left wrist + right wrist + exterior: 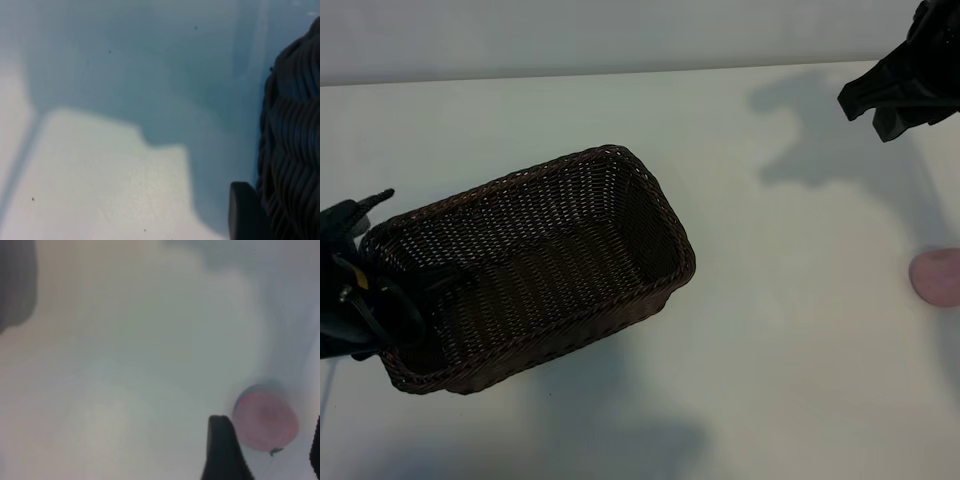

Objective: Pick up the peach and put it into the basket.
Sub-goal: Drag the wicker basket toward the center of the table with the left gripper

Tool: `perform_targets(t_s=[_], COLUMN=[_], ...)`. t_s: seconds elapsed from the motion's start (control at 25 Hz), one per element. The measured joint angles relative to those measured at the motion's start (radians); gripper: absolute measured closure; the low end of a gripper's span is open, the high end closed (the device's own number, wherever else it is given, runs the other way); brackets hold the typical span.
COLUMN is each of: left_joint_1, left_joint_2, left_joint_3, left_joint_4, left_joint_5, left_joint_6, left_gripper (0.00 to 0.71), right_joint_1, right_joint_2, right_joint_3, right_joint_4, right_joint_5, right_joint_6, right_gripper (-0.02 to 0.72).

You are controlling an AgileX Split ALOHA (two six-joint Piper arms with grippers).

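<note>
The dark-brown wicker basket (535, 265) lies slanted on the white table, left of centre. My left gripper (410, 240) is at its left end. One finger is inside the basket and the other outside, so the end wall stands between the open jaws. In the left wrist view the outer finger (245, 215) rests against the wicker wall (295, 140). The pale-pink peach (937, 277) sits at the table's right edge, cut off by the frame. My right gripper (868, 118) hangs open above the table, farther back than the peach. In the right wrist view the peach (265, 420) lies on the table between the finger (222, 450) and the other finger at the frame edge.
Bare white tabletop (780, 330) stretches between the basket and the peach. The table's far edge meets a pale wall (620, 35). The arms cast shadows at the back right and the front.
</note>
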Motion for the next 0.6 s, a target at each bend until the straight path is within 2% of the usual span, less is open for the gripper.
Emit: perform_targets(t_s=[0.28,0.6], left_joint_1=[0.0,0.001], left_joint_2=[-0.047,-0.097], left_joint_3=[0.001,0.001], left_joint_4=[-0.062,-0.238], left_joint_5=[-0.035,-0.092], left_joint_6=[0.065,0.216], left_gripper=[0.417,0.42], right_joint_1=[0.0,0.0], right_joint_2=[0.001,0.001], right_joint_3=[0.0,0.0], right_joint_4=[0.001,0.001], right_joint_5=[0.0,0.0], right_joint_6=[0.0,0.0], right_gripper=[0.283,0.283])
